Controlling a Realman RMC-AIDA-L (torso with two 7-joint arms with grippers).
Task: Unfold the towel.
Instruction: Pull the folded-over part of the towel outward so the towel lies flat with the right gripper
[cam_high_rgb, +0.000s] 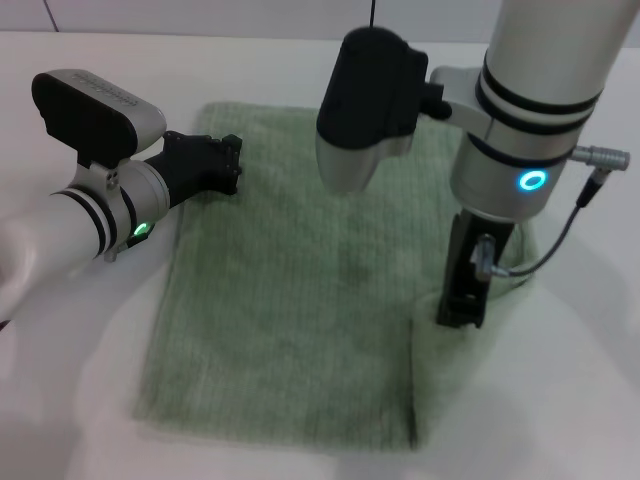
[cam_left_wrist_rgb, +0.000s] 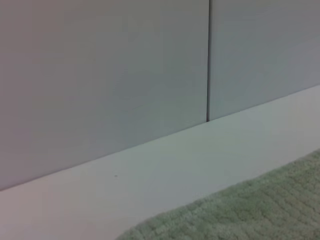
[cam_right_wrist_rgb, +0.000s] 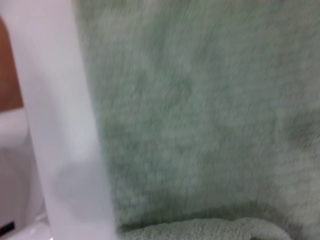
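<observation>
The pale sage-green towel (cam_high_rgb: 300, 290) lies on the white table (cam_high_rgb: 70, 400). An upper layer covers part of its right side, ending in a straight edge near the front right. My left gripper (cam_high_rgb: 228, 165) rests low at the towel's far left edge. My right gripper (cam_high_rgb: 462, 305) points straight down onto the towel's right part, where the cloth bunches up a little beside it. The left wrist view shows the towel's edge (cam_left_wrist_rgb: 260, 210) on the table. The right wrist view shows the towel (cam_right_wrist_rgb: 200, 110) close up, with a fold along one side.
The table (cam_left_wrist_rgb: 175, 170) ends at a grey panelled wall (cam_left_wrist_rgb: 100, 75) behind the towel. Bare table shows to the left, right and front of the towel in the head view. The right arm's black wrist housing (cam_high_rgb: 365, 90) hangs over the towel's far middle.
</observation>
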